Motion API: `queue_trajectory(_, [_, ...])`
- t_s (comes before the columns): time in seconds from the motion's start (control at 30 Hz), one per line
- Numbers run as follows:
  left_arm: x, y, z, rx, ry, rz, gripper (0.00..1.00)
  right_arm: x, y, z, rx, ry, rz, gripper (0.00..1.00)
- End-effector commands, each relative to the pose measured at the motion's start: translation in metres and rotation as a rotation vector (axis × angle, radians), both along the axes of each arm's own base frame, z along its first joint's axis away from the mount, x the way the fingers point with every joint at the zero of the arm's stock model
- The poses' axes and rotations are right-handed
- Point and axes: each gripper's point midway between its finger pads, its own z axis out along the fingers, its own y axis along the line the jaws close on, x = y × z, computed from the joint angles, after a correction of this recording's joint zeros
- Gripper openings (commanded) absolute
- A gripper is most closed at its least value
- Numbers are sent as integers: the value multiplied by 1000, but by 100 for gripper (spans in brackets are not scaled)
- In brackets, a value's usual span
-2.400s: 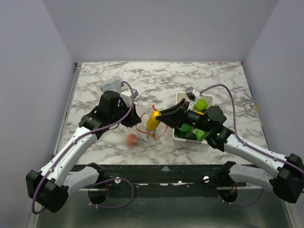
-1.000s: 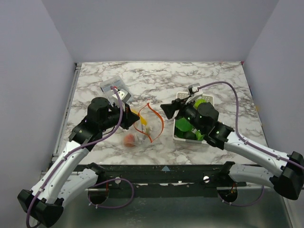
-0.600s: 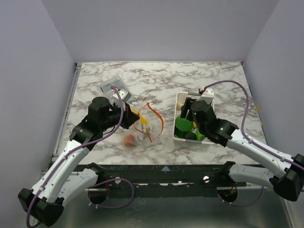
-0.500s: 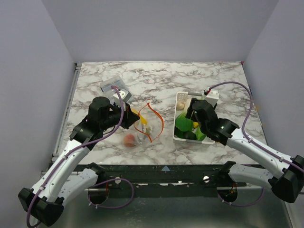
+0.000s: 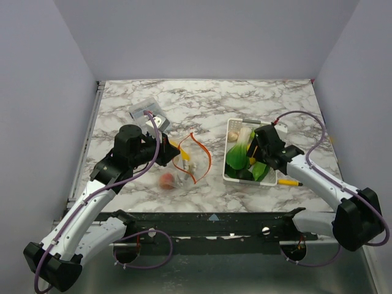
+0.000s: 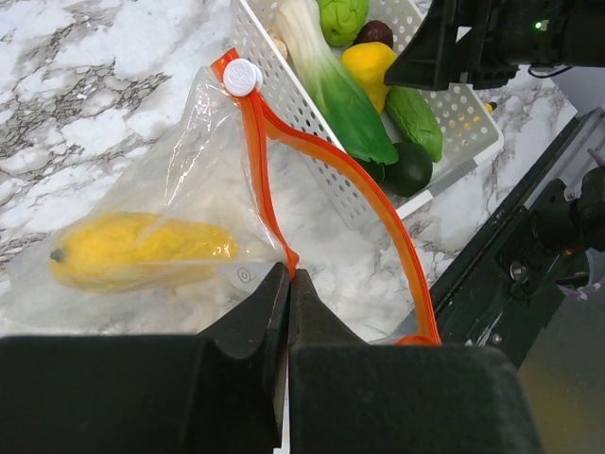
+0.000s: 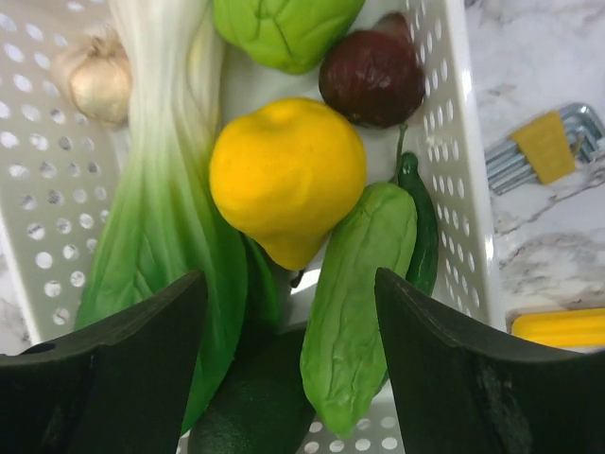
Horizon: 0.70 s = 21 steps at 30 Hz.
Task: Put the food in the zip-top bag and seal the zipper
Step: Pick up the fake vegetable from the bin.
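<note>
Top external view: zip-top bag (image 5: 187, 164) lies on the marble table (image 5: 202, 101) left of centre, mouth propped wide, zipper (image 5: 207, 158) standing in an orange loop that faces the basket. 1 yellow food piece (image 6: 142, 251) now sits inside the bag. About 2 seconds back it was in the right gripper (image 7: 288, 293) over the mouth, so that drop is done. A red-orange fruit (image 5: 167, 179) sits at the bag's near end; can't tell if it's inside the film.

On the bag's left rim the left gripper (image 6: 288, 279) has its jaws together, clamped on the zipper and holding the mouth up, same as 1 second ago. The right gripper has swung back to the white basket (image 5: 228, 150), jaws apart with nothing in them, hanging right over a yellow lemon-like piece (image 7: 284, 175). Around that: long leafy green (image 7: 161, 218), cucumber (image 7: 359, 303), dark red piece (image 7: 373, 76), pale bulb (image 7: 95, 80).

So 1 transfer is finished and the next pick is lining up, probably the lemon. Plenty of food is left in the basket and the zipper is unsealed, so the task looks early. A yellow stick (image 5: 288, 182) lies just outside the basket's right wall, not food.
</note>
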Motion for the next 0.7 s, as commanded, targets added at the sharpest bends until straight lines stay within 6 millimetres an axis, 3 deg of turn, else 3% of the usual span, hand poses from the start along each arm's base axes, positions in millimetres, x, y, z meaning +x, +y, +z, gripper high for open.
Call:
queue_trajectory(0.0, [2, 3, 5, 3, -27, 15, 0, -28, -2, -32, 1, 164, -12, 73])
queue_trajectory(0.2, [3, 1, 3, 4, -14, 7, 0, -38, -14, -43, -33, 163, -43, 72])
queue_trajectory(0.4, [4, 1, 0, 10, -4, 7, 0, -40, -11, -52, -21, 175, -26, 71])
queue_trajectory(0.67, [5, 0, -1, 12, 3, 5, 0, -33, -12, -34, -20, 127, -32, 39])
